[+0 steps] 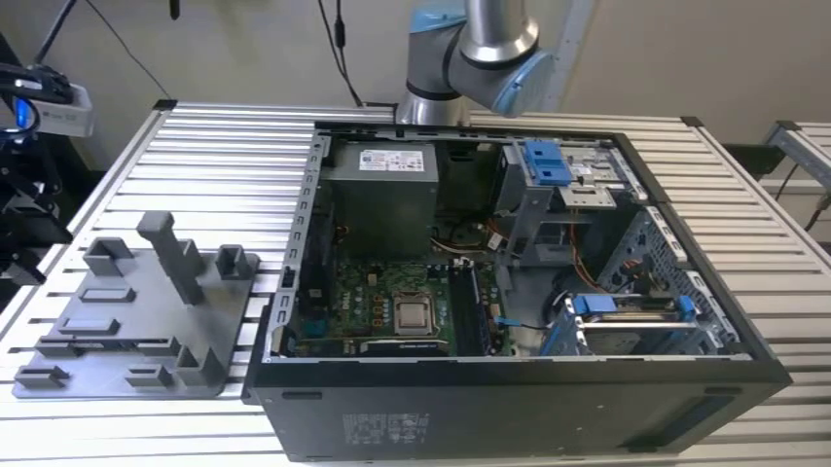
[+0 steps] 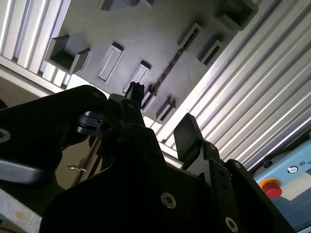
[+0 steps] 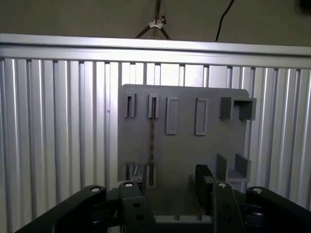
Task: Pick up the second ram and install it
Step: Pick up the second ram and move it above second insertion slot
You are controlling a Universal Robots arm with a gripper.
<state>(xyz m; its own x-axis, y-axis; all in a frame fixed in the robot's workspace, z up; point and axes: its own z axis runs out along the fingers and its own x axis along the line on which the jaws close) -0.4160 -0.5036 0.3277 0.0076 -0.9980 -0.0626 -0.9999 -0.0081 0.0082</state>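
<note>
The second ram [image 3: 152,138] is a thin dark stick standing on edge in the grey tray [image 3: 184,145], held between slotted holder blocks at both ends. The second wrist view has the ram [image 2: 170,68] running slantwise across the tray [image 2: 146,34]. My gripper [image 3: 171,178] hangs well above the tray, open, with nothing between its black fingers [image 3: 204,177]. In that second wrist view the gripper [image 2: 161,112] lines up roughly over the near end of the ram, one finger [image 2: 187,133] off to the side of it.
An open computer case [image 1: 727,321] with its motherboard [image 1: 389,302] lies on the slatted metal table [image 1: 208,165], to the exterior view's right of the tray [image 1: 78,384]. The arm's base [image 1: 474,49] stands behind the case. A red stop button [image 2: 269,187] sits beyond the table edge.
</note>
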